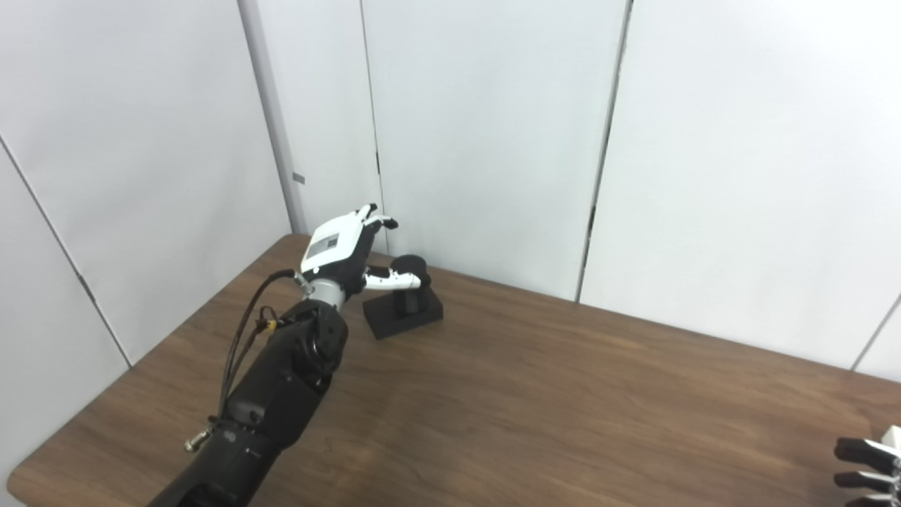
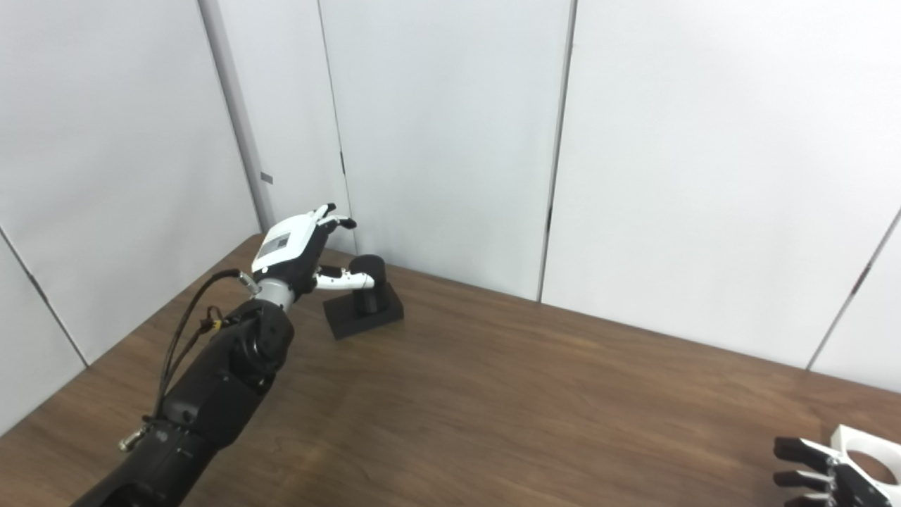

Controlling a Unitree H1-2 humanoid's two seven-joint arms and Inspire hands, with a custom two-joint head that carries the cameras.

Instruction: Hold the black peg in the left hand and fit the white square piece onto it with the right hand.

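At table's far corner, left hand [image 1: 345,250] spread beside black peg [image 1: 408,285]; right hand [image 2: 816,468] unclear.

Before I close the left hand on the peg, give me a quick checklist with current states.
1. Black cylindrical peg upright on its black square base: ok.
2. Base flat on the brown wooden table: ok.
3. Left hand at the peg, thumb reaching it, fingers still apart: ok; firm contact: cannot tell.
4. White square piece with round hole in view at the right edge: ok.
5. Right hand gripping the piece: cannot tell, mostly cut off.
6. Table between peg and piece free of obstacles: ok.
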